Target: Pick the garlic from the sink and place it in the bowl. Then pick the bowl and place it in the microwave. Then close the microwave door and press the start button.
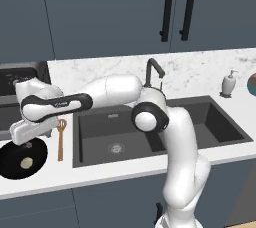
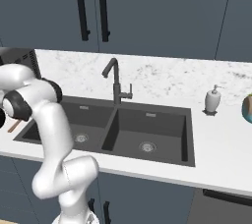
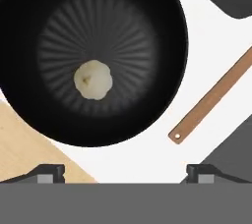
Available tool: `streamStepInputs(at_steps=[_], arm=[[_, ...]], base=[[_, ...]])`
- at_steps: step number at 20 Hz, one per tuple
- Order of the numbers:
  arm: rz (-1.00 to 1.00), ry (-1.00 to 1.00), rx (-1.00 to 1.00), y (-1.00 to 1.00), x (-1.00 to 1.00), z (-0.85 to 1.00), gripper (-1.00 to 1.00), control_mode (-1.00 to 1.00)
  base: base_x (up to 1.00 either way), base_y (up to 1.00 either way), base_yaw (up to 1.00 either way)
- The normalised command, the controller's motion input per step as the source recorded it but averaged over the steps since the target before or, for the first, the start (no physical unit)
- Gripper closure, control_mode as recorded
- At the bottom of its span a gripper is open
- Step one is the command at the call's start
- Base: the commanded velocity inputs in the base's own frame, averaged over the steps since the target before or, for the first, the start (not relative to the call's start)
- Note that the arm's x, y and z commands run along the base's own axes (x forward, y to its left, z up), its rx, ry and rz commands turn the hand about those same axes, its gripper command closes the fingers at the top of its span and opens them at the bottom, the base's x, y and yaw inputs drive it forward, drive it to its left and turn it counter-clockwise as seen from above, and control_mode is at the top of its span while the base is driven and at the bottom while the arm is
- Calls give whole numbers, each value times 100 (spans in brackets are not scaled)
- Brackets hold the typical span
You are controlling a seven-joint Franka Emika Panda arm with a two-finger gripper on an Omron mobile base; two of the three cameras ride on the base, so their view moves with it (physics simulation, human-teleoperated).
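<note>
The glossy black bowl stands on the white counter left of the sink. The pale cream garlic lies loose inside it, a little off centre. My gripper hangs just above the bowl, pointing down. In the hand view the bowl spreads below with the garlic on its ribbed bottom. There the gripper is open: its fingertips stand wide apart with nothing between them. The dark double-basin sink holds no garlic. A dark appliance sits at the back left; I cannot tell whether it is the microwave.
A wooden spoon lies between the bowl and the sink, its handle close to the bowl's rim. A tan board touches the bowl's other side. The dark faucet rises behind the sink. A soap dispenser stands at the right.
</note>
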Motion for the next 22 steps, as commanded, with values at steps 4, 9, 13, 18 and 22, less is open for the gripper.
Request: streamStepInputs(at_steps=[4, 9, 13, 18, 22], arm=[[-22, 27, 25, -14, 31, -46, -100, -100], [-17, 15, 11, 26, 70, -45, -100, -100], [-10, 14, 1, 71, 71, -26, -100, -100], [-7, 14, 0, 74, 49, -30, -100, -100], [-2, 13, 0, 15, 10, -27, 100, -100]], base=[[0, 0, 0], [0, 0, 0], [0, 0, 0], [0, 0, 0], [0, 0, 0]])
